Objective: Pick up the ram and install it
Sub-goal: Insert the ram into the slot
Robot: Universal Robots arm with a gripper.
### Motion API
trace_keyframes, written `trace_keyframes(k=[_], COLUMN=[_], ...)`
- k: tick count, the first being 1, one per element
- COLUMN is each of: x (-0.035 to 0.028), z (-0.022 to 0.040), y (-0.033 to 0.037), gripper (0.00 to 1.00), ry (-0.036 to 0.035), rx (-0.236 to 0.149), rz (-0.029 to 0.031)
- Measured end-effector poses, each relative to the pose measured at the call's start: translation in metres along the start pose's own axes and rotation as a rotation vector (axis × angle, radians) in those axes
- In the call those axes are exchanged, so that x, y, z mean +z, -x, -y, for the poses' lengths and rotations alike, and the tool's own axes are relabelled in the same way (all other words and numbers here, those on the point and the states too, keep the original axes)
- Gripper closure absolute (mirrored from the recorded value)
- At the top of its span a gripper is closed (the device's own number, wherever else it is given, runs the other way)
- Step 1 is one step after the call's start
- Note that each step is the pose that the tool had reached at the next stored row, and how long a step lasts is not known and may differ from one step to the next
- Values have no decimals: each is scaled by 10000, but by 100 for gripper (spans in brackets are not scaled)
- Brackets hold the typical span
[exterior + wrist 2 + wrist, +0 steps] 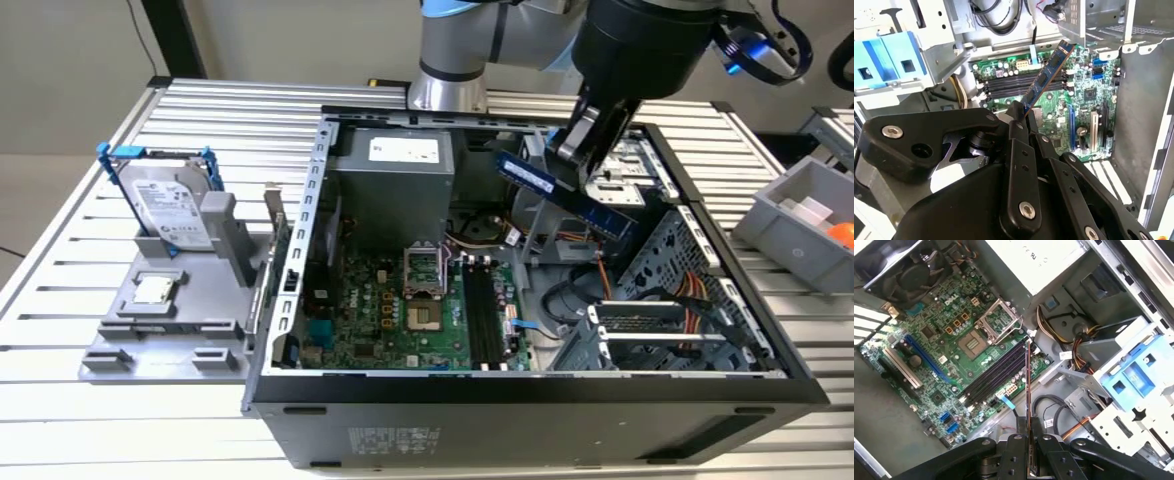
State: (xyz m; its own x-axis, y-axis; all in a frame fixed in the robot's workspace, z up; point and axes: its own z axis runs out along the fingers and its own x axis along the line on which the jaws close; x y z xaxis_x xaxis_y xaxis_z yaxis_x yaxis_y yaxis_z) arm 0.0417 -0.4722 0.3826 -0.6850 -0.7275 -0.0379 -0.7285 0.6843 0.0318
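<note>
Second wrist view: gripper (1021, 120) jaws clamped narrow on the middle of the ram (1046, 75), stick held tilted in air above the black slots (1004, 86) of the motherboard (1089, 95), not seated.

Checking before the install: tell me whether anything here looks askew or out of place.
The ram hangs slanted in the gripper above the motherboard, not lined up with the black slots. The frame over the CPU socket stands flipped open. Nothing looks spilled or broken.
</note>
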Motion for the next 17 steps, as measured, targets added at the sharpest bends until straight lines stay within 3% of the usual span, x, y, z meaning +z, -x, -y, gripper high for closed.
trace_keyframes(k=[17], x=[5], z=[0], y=[0], gripper=[100], ry=[-54], rx=[1426], rz=[46])
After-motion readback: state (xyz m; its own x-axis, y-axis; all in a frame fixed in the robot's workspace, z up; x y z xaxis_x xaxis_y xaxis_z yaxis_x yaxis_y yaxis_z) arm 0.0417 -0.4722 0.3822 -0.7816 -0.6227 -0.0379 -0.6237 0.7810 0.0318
